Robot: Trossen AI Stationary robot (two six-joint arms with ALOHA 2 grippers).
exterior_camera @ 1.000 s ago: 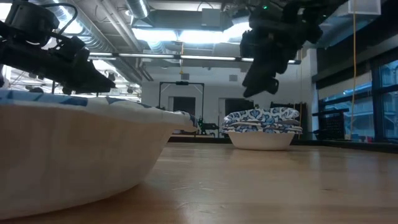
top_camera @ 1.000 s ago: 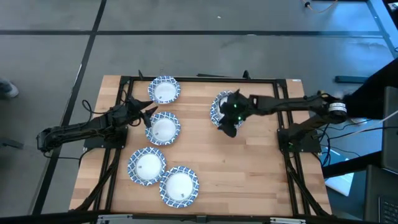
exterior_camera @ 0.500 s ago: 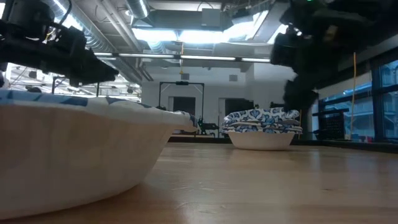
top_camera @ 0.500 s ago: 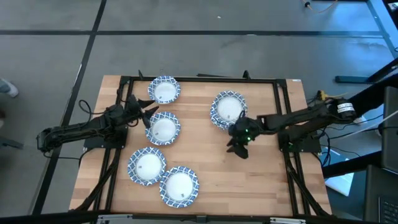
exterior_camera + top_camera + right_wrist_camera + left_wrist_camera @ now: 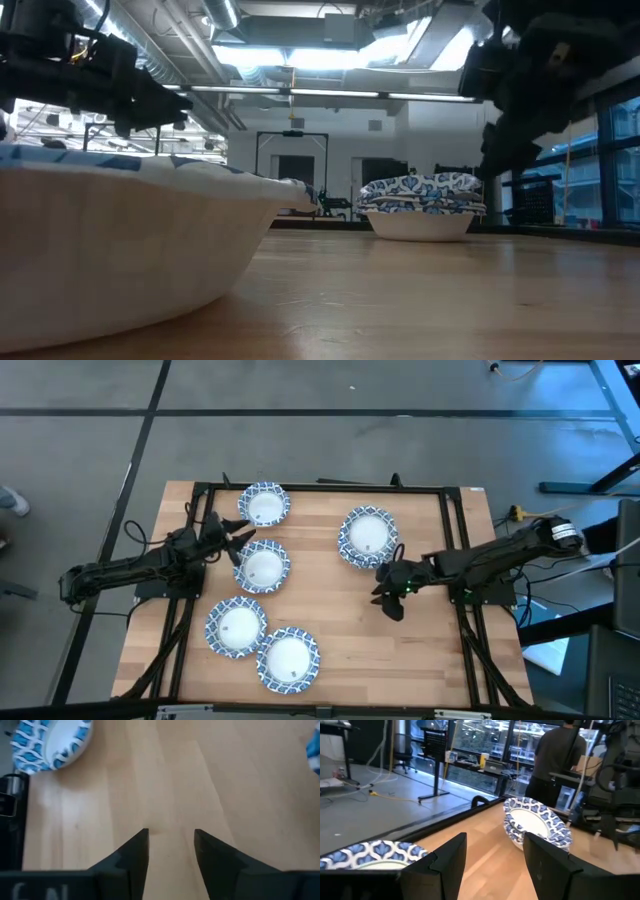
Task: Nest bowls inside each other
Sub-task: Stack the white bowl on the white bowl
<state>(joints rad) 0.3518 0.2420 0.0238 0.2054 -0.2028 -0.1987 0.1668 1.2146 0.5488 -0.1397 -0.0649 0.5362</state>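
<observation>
With both grippers held open and empty, the right gripper near the table's right edge should be centred over a loose bowl before its rim is gripped, while the left gripper waits by the left edge.

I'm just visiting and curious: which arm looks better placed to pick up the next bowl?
Probably the left. Its open, empty end effector hovers right beside a single bowl, with three more singles nearby. The right end effector, also open, sits over bare table near the stack.

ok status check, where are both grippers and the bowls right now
Left gripper open, beside one bowl. Right gripper open, empty, over bare table near the stacked bowls. Five bowl spots showing. Nothing in the way.
</observation>
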